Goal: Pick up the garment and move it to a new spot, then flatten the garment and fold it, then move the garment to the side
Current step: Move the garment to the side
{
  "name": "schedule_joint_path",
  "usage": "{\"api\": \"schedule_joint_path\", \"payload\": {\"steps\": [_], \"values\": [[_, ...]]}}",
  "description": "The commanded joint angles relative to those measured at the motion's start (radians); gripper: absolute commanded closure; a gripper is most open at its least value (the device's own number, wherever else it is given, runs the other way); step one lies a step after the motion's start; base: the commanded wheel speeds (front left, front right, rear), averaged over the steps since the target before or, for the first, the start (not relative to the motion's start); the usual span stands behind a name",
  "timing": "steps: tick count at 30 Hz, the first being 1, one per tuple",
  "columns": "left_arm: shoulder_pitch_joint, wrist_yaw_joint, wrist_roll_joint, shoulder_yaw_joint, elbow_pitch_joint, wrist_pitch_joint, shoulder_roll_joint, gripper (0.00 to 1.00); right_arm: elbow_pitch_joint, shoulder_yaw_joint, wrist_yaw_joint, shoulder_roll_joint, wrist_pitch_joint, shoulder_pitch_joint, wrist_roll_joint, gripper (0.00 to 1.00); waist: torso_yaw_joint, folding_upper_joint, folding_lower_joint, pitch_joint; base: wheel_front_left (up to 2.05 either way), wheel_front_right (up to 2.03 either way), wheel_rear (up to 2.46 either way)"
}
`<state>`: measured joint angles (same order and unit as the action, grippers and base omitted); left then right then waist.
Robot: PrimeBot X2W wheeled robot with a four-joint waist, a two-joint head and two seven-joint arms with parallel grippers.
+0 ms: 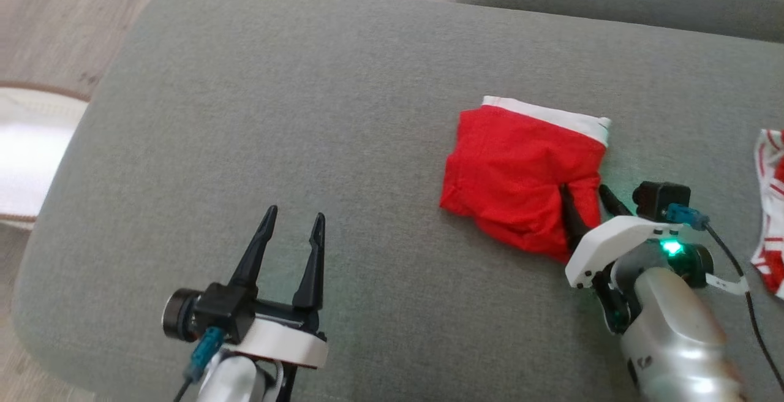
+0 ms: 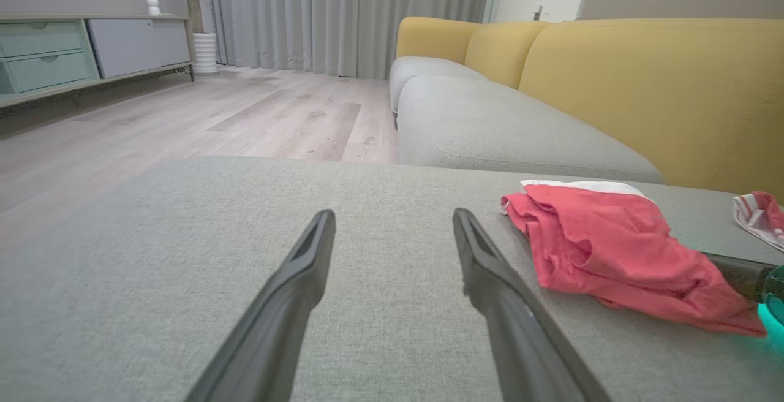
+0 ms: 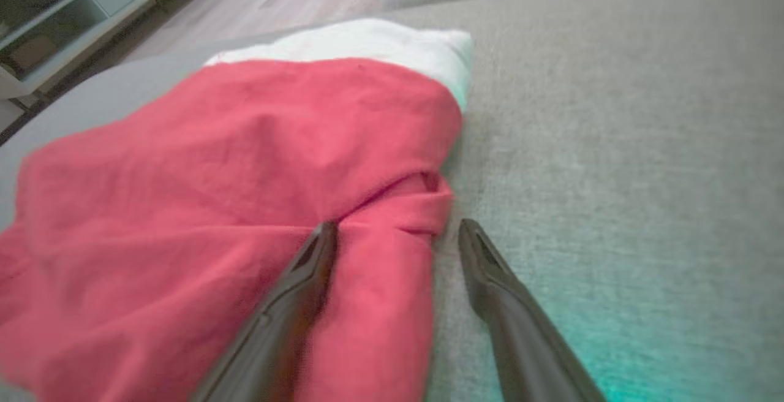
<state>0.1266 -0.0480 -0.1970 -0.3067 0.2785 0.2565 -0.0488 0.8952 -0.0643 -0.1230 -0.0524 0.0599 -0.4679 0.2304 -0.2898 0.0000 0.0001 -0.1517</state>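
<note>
Two grippers, both with jaws wide, nothing held. Right gripper sits low at the garment's near right edge. One finger is over the red cloth and the other over bare cushion just beside it, a straddle that would let a close pinch the layers. Garment lies compact, right of cushion centre, waistband at the far edge. It looks folded, so probably only the move aside is left. Left gripper hovers over bare cushion, well apart, out of the way. Striped cloth at far right: risk of snagging.
</note>
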Motion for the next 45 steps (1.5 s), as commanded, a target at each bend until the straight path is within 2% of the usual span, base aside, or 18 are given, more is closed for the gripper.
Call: {"api": "schedule_joint_path", "payload": {"steps": [1, 4, 5, 6, 7, 15, 19, 23, 28, 32, 39, 45], "values": [[0.041, 0.006, -0.004, 0.02, -0.026, 0.005, -0.001, 0.0, -0.004, -0.033, -0.008, 0.002, -0.01, -0.039, 0.011, 0.0, -0.014, 0.0, -0.0001, -0.007, 0.0, 0.0, 0.0], [0.042, 0.009, -0.003, 0.014, -0.022, 0.005, -0.001, 0.0, 0.045, -0.064, -0.008, 0.002, -0.019, -0.059, 0.032, 0.0, -0.023, 0.0, -0.0001, -0.01, 0.0, 0.0, 0.0], [0.043, 0.01, -0.002, 0.013, -0.02, 0.005, -0.001, 0.0, 0.059, -0.077, -0.008, 0.002, -0.019, -0.066, 0.033, 0.38, -0.024, 0.0, -0.0001, -0.01, 0.0, 0.0, 0.0], [0.043, 0.01, -0.002, 0.014, -0.019, 0.005, -0.001, 0.0, 0.069, -0.091, -0.008, 0.002, -0.015, -0.073, 0.029, 0.94, -0.024, 0.0, -0.0001, -0.01, 0.0, 0.0, 0.0], [0.043, 0.011, -0.001, 0.015, -0.017, 0.005, -0.001, 0.0, 0.078, -0.108, -0.008, 0.002, -0.012, -0.08, 0.021, 1.0, -0.022, 0.0, -0.0001, -0.01, 0.0, 0.0, 0.0], [0.044, 0.004, 0.032, 0.013, -0.019, 0.005, -0.001, 0.0, 0.123, -0.167, -0.008, -0.008, 0.056, -0.142, -0.083, 1.0, 0.048, 0.0, -0.0001, 0.014, 0.0, 0.0, 0.0], [0.048, 0.011, 0.037, 0.007, -0.039, 0.005, -0.001, 0.0, 0.118, -0.23, -0.008, -0.038, 0.078, -0.173, -0.151, 1.0, 0.106, 0.0, -0.0001, 0.029, 0.0, 0.0, 0.0], [0.048, 0.014, 0.04, 0.006, -0.048, 0.005, -0.001, 0.0, 0.102, -0.309, -0.008, -0.076, 0.067, -0.2, -0.169, 1.0, 0.154, 0.0, -0.0001, 0.034, 0.0, 0.0, 0.0], [0.046, 0.013, 0.038, 0.005, -0.05, 0.005, -0.001, 0.0, 0.041, -0.439, -0.008, -0.199, 0.041, -0.24, -0.151, 1.0, 0.221, 0.0, -0.0001, 0.028, 0.0, 0.0, 0.0], [0.049, 0.011, 0.04, 0.003, -0.051, 0.005, -0.001, 0.0, -0.023, -0.533, -0.008, -0.334, 0.011, -0.254, -0.089, 1.0, 0.254, 0.0, -0.0001, 0.011, 0.0, 0.0, 0.0], [0.077, 0.003, 0.046, 0.008, -0.052, 0.005, -0.001, 0.0, -0.111, -0.637, -0.008, -0.568, -0.06, -0.236, 0.073, 1.0, 0.269, 0.0, -0.0001, -0.042, 0.0, 0.0, 0.0], [0.102, -0.01, 0.054, 0.015, -0.05, 0.005, -0.001, 0.0, -0.135, -0.673, -0.008, -0.722, -0.092, -0.26, 0.12, 1.0, 0.264, 0.0, -0.0001, -0.098, 0.0, 0.0, 0.0]]}}
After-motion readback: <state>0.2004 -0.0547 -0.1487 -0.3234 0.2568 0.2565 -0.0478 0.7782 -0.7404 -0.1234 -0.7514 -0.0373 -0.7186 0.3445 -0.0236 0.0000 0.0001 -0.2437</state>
